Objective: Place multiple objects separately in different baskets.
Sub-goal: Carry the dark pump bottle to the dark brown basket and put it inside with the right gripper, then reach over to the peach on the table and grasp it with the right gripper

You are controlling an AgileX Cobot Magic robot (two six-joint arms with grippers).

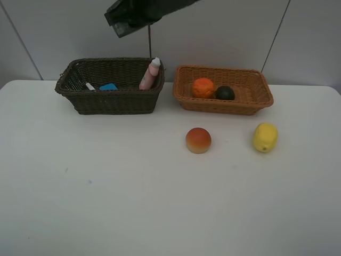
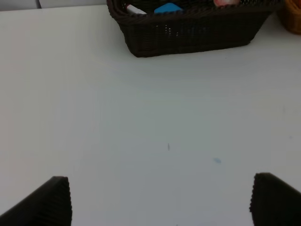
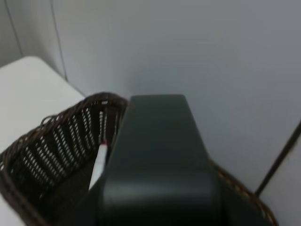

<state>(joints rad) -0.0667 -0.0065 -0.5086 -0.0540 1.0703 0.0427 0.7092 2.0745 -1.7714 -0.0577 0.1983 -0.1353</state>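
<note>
Right claw (image 1: 125,25) pinched narrow above the dark basket (image 1: 109,101), pink bottle (image 1: 150,74), marker (image 1: 90,86) and eraser (image 1: 108,87) in it below that claw, orange (image 1: 203,88) and mangosteen (image 1: 225,93) in the tan basket (image 1: 250,102) off to its side, peach (image 1: 198,140) and lemon (image 1: 265,137) loose on the surface (image 1: 106,186), left claw (image 2: 162,200) wide, empty

Right arm (image 1: 141,13) at 12 o'clock in high view was black, slightly glossy, boxy housing with angular edges. Thing held in right gripper (image 3: 160,165) looked dark grey-black, matte, one broad block with rounded corners. Left gripper (image 2: 162,202) had two black fingers (image 2: 54,202), faces finely ribbed.
</note>
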